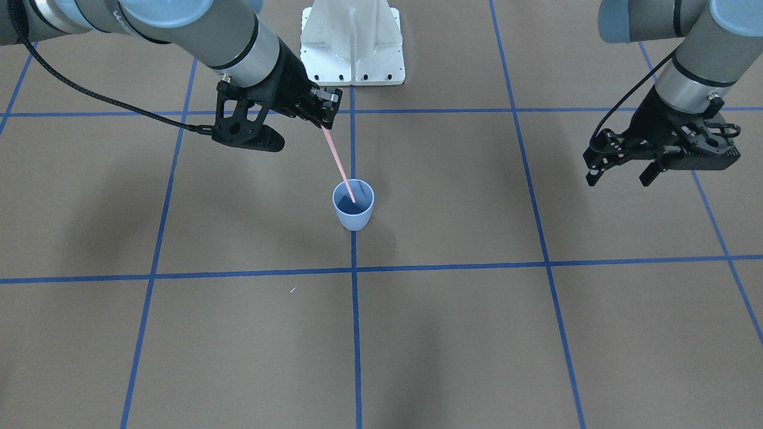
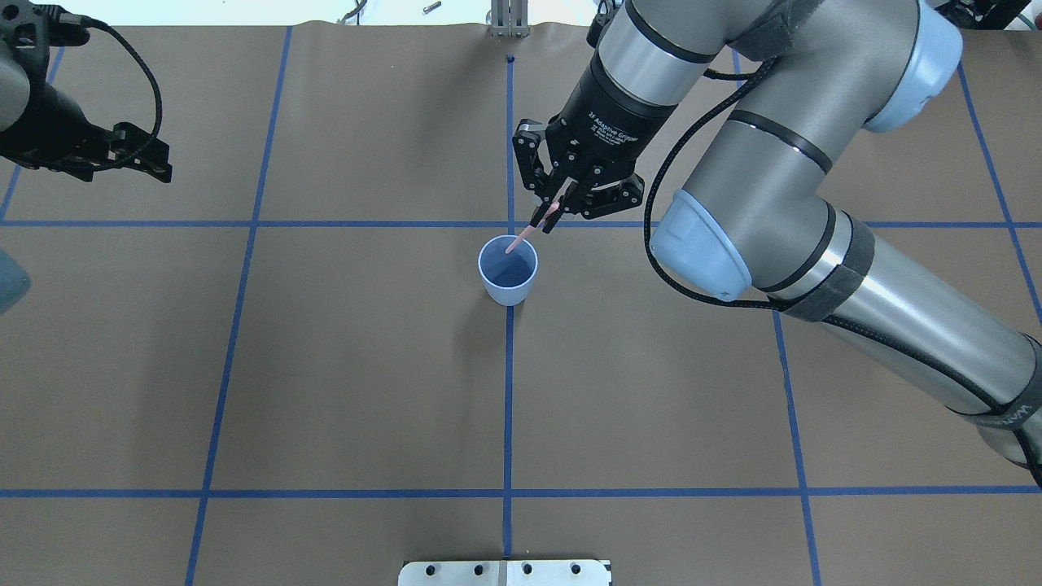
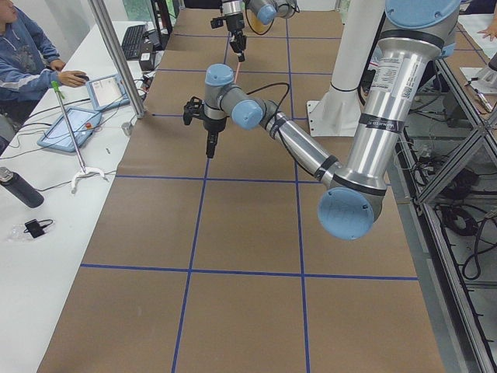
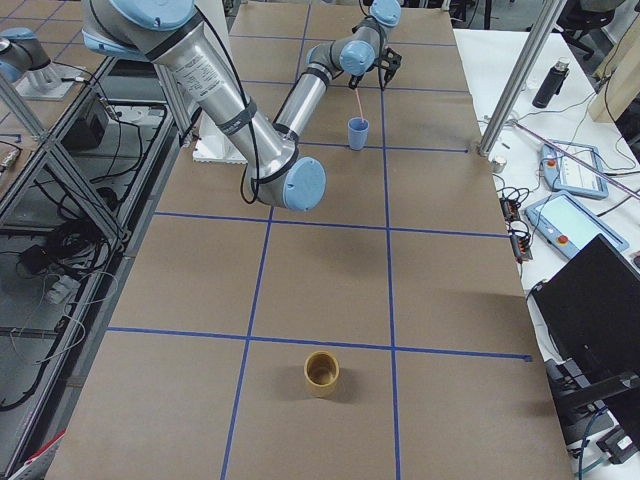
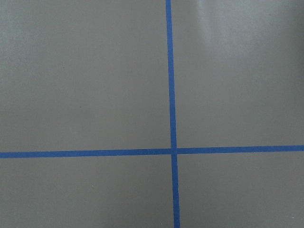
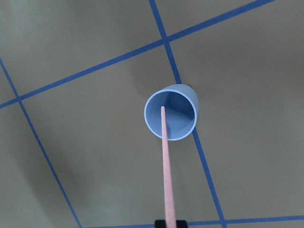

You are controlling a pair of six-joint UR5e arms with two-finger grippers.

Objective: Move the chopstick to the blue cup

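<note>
Overhead exterior view: the tabletop [image 2: 350,382] is brown paper marked off by blue tape lines [image 2: 366,224], and most of it lies open. One blue cup [image 2: 509,295] stands upright near the middle, on a tape line just short of a crossing. It is well in from every edge, with bare paper on all sides of it.

The right claw [image 2: 547,218] hangs just beyond the cup's rim, its fingers pressed onto the upper end of the one chopstick [image 2: 521,240]. The stick slants down from the claw, and its lower tip sits inside the cup's mouth. The right wrist view looks straight down the chopstick [image 6: 166,171] and shows the tip within the rim of the blue cup [image 6: 192,99]. I cannot tell whether it touches the bottom. The right arm's elbow and forearm fill much of the room on that side of the cup; the other side is free.

From across the table, the left claw [image 1: 620,174] hovers well apart from the cup with its fingers spread and nothing between them. Its wrist camera sees only paper and a tape crossing.

By count there are two arms, one chopstick and one blue cup. A single tan cup [image 4: 322,373] stands far down the tabletop toward the robot's right end. A white base plate [image 1: 351,56] sits at the robot's edge.
</note>
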